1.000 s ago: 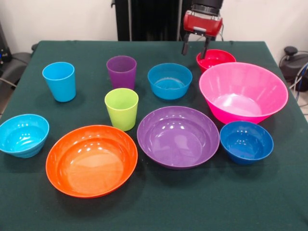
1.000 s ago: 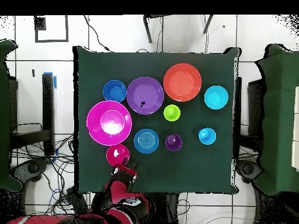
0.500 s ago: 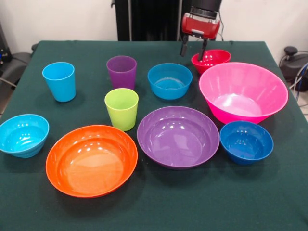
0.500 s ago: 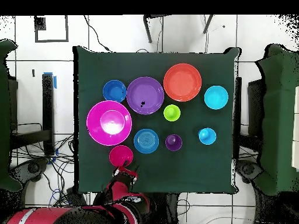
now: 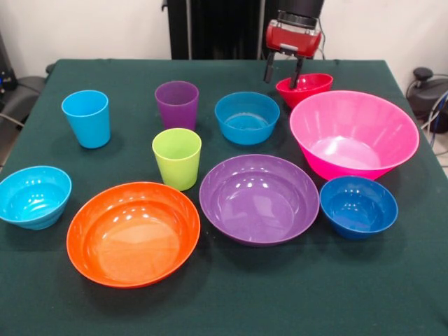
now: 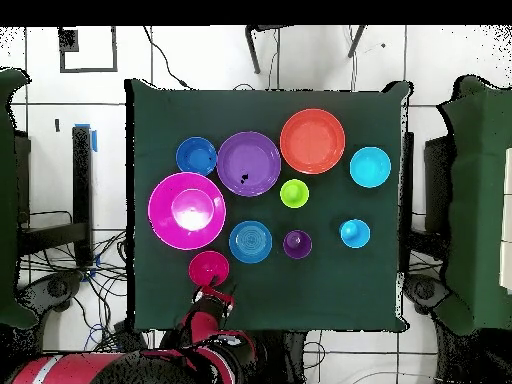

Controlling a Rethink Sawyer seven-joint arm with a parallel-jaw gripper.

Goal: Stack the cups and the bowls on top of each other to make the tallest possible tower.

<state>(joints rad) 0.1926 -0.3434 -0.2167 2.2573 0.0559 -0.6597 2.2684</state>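
Ten pieces sit separately, so no tower yet. Over the last second the red bowl (image 5: pixel 304 87) slid a bit left at the table's far right, with one finger of the open gripper (image 5: pixel 283 73) inside it. Looks like the first pickup is underway.

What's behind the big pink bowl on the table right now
Behind the big pink bowl sits the red bowl, its lower front hidden by the pink rim. The gripper has one finger inside it.
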